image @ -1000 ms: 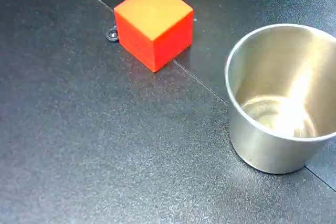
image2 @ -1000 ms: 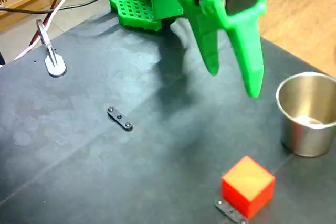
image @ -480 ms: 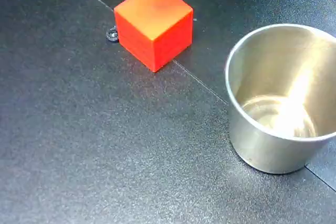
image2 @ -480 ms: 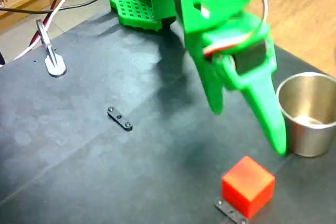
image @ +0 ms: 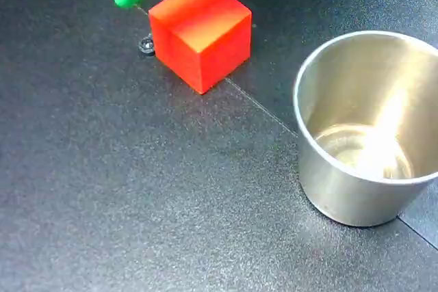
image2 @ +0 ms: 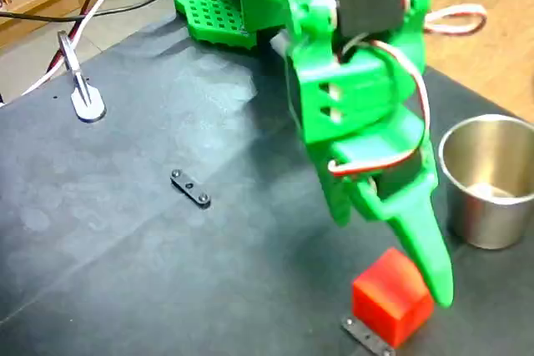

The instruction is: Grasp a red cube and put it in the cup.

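The red cube [image: 200, 31] is seen as a bright red-orange block with sharp edges and matte faces, its top lit orange. It rests on the dark surface [image: 123, 189], well apart from the shiny steel cup [image: 366, 128], which stands upright with a thin rim and reflective inside. The green claw [image2: 392, 260] is spread wide just above the cube, nothing held between its fingers.
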